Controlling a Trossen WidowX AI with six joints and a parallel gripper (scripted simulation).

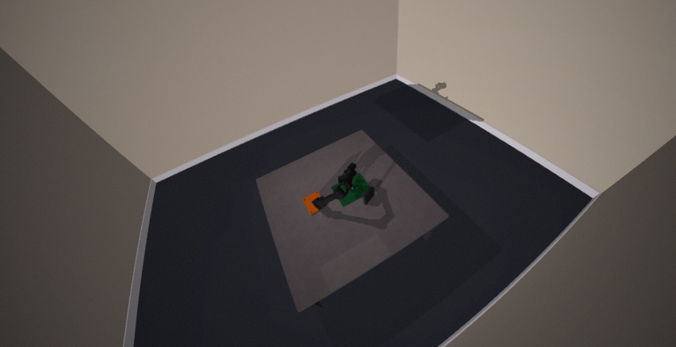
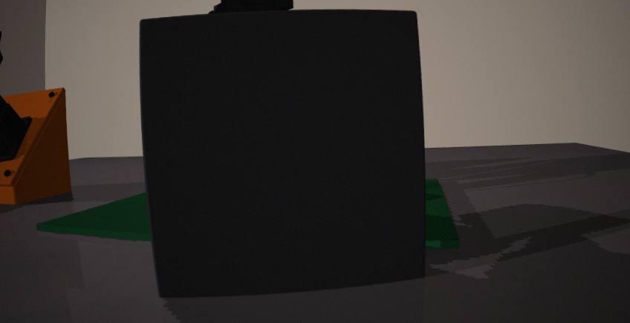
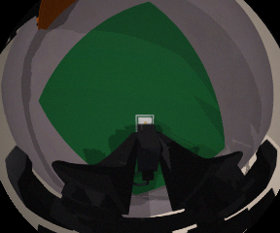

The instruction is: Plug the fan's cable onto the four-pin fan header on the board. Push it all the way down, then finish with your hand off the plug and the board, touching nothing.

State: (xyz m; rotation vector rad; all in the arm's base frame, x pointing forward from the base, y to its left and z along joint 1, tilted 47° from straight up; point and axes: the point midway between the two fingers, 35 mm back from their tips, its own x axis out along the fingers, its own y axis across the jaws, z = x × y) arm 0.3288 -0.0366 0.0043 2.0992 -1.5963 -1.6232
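Note:
The green board [image 1: 348,198] [image 2: 101,220] [image 3: 125,73] lies flat on the table. The white four-pin header [image 3: 145,119] stands on it, ringed by a pale outline. My gripper [image 3: 146,136] is shut on the dark fan plug [image 3: 149,148], with a short piece of cable behind it. The plug's front end covers the near part of the header in the wrist view; whether it touches or sits above the header cannot be told. A large dark block, apparently the fan [image 1: 368,195] [image 2: 282,151], stands upright at the board's edge and hides the fingers and header in the exterior view.
The orange wedge-shaped base [image 1: 310,203] [image 2: 48,156] [image 3: 52,12] carries the arm beside the board. The grey table [image 1: 289,253] has its edges well outside the board. Shadows of the arm fall across the board and table.

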